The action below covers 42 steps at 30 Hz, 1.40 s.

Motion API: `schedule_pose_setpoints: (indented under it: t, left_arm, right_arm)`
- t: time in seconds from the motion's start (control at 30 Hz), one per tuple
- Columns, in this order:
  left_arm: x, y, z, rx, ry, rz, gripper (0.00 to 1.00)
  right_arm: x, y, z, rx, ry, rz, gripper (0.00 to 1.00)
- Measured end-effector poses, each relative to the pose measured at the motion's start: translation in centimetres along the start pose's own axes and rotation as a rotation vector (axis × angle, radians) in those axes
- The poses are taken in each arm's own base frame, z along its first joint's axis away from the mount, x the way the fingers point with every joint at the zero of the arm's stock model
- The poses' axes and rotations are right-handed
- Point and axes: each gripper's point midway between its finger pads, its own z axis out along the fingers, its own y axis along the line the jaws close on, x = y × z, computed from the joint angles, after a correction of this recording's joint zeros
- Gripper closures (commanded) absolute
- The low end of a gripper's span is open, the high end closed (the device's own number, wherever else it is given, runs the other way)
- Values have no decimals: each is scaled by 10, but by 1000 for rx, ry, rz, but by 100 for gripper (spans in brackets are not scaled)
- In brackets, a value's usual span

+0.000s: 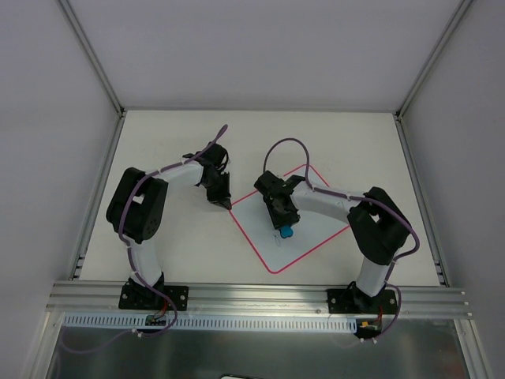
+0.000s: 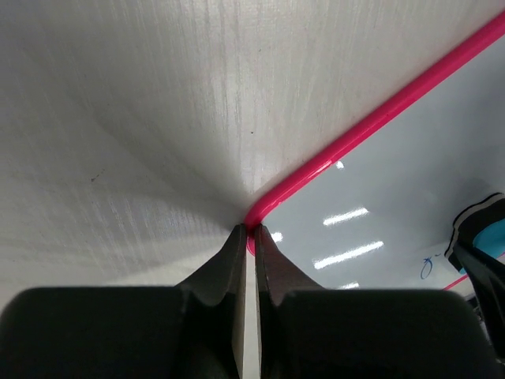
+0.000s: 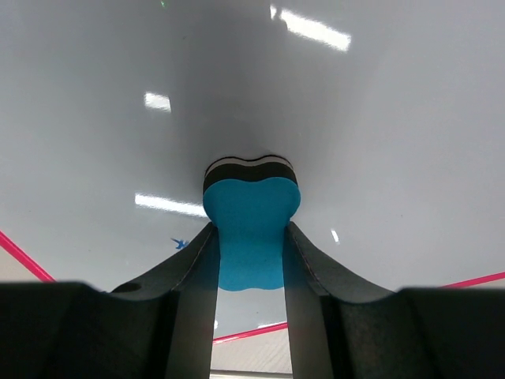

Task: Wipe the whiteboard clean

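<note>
Holding a blue eraser [image 1: 286, 232] at the tip of the right gripper [image 1: 282, 226], down over the middle of the whiteboard [image 1: 256, 225]. Pointing the left gripper [image 1: 223, 204] down at the board's left corner, at or just beside the red rim. Bending the left arm [image 1: 138, 207] and right arm [image 1: 379, 225] outward at the elbows. Showing the board lying cornerwise on the pale table [image 1: 181, 245], between them.
</note>
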Motion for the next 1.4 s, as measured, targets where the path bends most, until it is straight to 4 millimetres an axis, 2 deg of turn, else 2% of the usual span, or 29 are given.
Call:
schedule_pose_setpoints:
  t: [0.3,0.63,0.87,1.0,1.13,1.23,1.33,1.4]
  left_arm:
    - [-1,0,0,-15,18,-36,100]
    - [-1,0,1,-15,20,-42,100]
    - [-1,0,0,-15,20,-45,100]
    - [-2,2,0,-16,19,-51,100]
    - [-3,1,0,-15,18,-51,100]
    - [-3,1,0,-15,17,-51,100]
    - [-4,1,0,-14,14,-49,100]
    - [-5,1,0,-14,12,-49,100]
  right_arm:
    - [14,29,-5,-36,-52,-140,100]
    - [23,37,-8,-79,-65,-212,100]
    - [39,49,-13,-108,-47,-301,100]
    - [49,49,-16,-133,-35,-310,100]
    - [58,44,-19,-140,-13,-313,100]
    - [66,32,-22,-129,25,-299,100]
    - [59,6,-30,-112,36,-214,100]
    - [40,-20,-37,-98,-4,-105,100]
